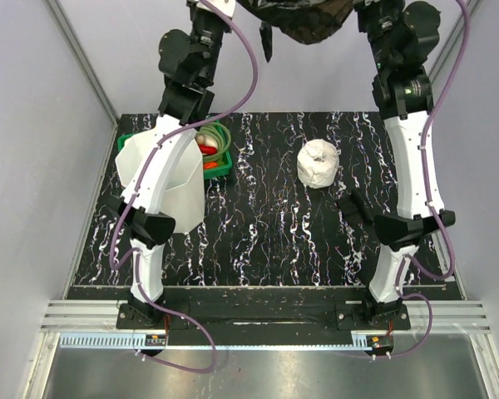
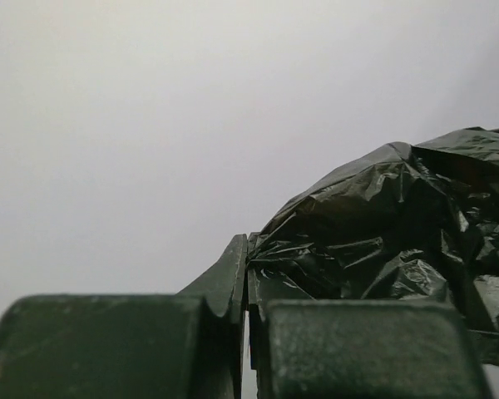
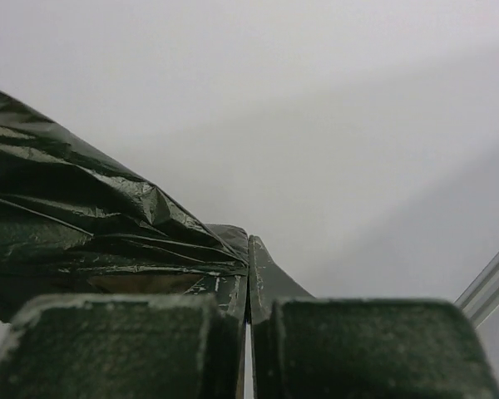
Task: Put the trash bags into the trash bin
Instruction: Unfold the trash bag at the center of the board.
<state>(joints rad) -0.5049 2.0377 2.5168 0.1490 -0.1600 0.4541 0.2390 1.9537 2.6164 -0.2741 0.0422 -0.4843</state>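
Top external view: shows trash bags (image 1: 309, 23) bunched high over the table's (image 1: 266, 249) far side. Pinched by fully closed left gripper (image 2: 248, 249) and right gripper (image 3: 249, 248). Well apart from trash bin (image 1: 185, 204), near left, beside green basket (image 1: 223, 169).

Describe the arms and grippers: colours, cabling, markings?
Left arm and right arm: white shells, black joints, purple cable along each. Green light on the right one. Left gripper and right gripper: dark, scuffed flat fingers.
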